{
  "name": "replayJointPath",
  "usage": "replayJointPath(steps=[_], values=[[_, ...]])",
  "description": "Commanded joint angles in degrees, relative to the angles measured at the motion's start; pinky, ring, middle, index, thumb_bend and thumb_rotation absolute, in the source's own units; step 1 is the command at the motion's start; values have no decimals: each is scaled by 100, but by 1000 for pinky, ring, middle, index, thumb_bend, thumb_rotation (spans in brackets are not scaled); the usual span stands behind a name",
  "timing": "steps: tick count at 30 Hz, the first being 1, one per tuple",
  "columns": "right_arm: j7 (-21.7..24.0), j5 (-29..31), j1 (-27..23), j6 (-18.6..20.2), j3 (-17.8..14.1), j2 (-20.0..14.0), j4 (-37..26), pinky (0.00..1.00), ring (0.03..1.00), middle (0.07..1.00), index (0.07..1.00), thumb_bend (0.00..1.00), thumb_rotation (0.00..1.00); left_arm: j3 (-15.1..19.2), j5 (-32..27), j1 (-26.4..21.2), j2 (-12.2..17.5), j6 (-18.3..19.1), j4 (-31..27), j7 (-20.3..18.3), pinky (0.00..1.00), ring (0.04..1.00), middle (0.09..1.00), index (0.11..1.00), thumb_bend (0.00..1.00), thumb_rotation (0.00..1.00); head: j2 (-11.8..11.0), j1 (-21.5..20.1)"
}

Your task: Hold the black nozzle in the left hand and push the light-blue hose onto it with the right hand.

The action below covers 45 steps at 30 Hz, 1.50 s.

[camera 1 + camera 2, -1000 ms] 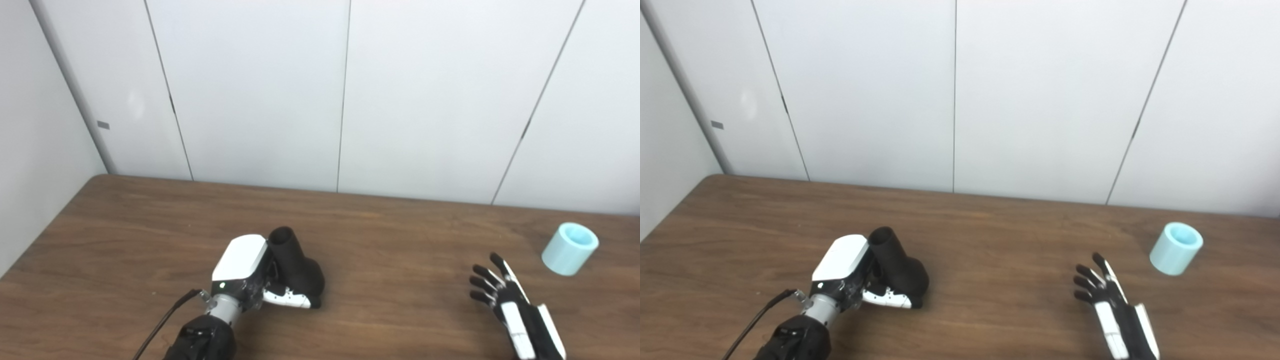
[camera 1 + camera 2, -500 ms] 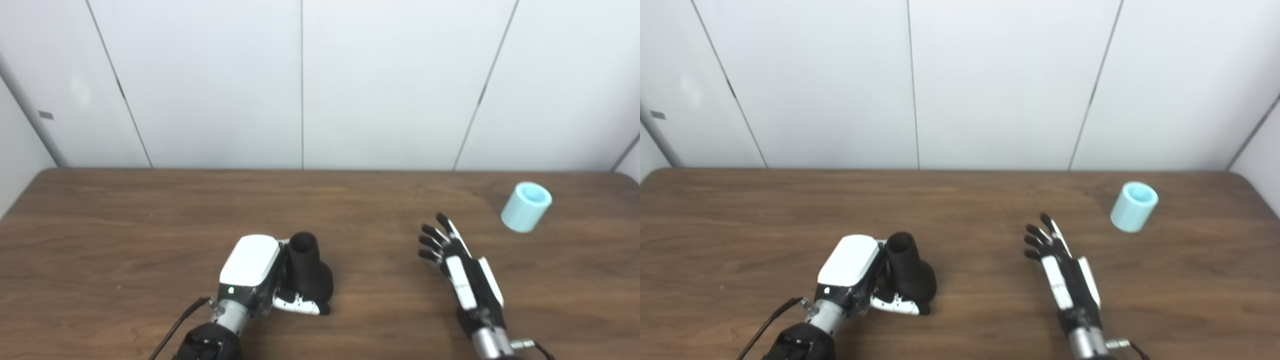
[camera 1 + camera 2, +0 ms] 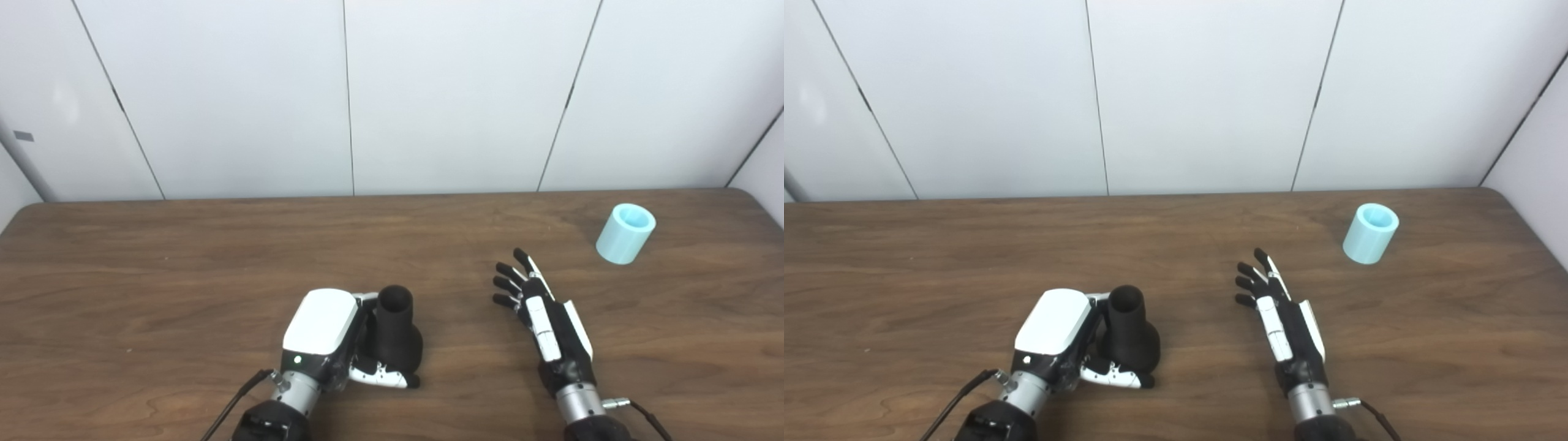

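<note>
While left hand [image 3: 331,334] hides nozzle [image 3: 397,334] base, hose [image 3: 625,225] apart

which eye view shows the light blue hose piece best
The right eye view, narrowly: the light-blue hose stands farther from the frame edge there, with its open top and side wall clear. The left eye view shows it whole too, upright, nearer the right border, beyond the open right hand.

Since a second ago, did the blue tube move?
No. The blue tube stays just as near the back edge of the table; only the camera turned.
</note>
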Motion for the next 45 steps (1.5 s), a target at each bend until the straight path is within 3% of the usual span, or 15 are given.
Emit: replayJointPath(steps=[1, 5, 10, 15, 19, 27, 32, 34, 37, 45], values=[[24, 40, 81, 11, 46, 15, -95, 744, 841, 876, 956, 480, 971, -439, -156, 422, -86, -302, 253, -627, 498, 503, 526, 451, 498, 0, 27, 2], [-47, 21, -1, 120, -27, -45, -321, 751, 840, 870, 948, 452, 942, -462, -146, 433, -58, -337, 239, -575, 473, 487, 523, 458, 499, 0, 57, -42], [-32, 27, -282, 506, -235, -326, -712, 734, 833, 856, 926, 499, 866, -406, -172, 456, -37, -347, 255, -561, 490, 493, 525, 455, 498, 0, 64, -225], [-72, -383, -670, 1120, -445, -811, -1141, 731, 816, 840, 899, 539, 865, -361, -177, 490, -25, -460, 306, -462, 473, 487, 513, 466, 500, 0, 77, -364], [-42, -683, -1103, 1434, -561, -1354, -1187, 718, 802, 837, 880, 558, 711, -350, -173, 498, -13, -453, 302, -526, 458, 473, 493, 478, 502, 0, 82, -510], [254, -2374, -1918, 2342, -150, -2644, -923, 713, 815, 854, 860, 674, 492, -305, -245, 480, 6, -460, 286, -583, 495, 500, 528, 447, 497, 0, 39, -759], [255, -3269, -2319, 1992, 268, -3449, -97, 770, 860, 852, 849, 721, 368, -320, -222, 490, -15, -470, 288, -602, 482, 498, 521, 461, 499, 0, 24, -783], [300, -3546, -2502, 1950, 434, -3715, 272, 806, 886, 859, 847, 748, 356, -317, -216, 502, -26, -456, 284, -613, 488, 500, 521, 460, 498, 0, 18, -782], [435, -3832, -2808, 1843, 671, -4061, 846, 943, 970, 905, 859, 797, 350, -313, -198, 500, -30, -423, 293, -643, 496, 502, 521, 457, 498, 0, 13, -775], [1013, -4204, -3519, 1917, 1188, -4453, 1849, 999, 1000, 941, 885, 977, 428, -292, -174, 498, -58, -404, 339, -608, 477, 486, 522, 465, 499, 0, 10, -763]])
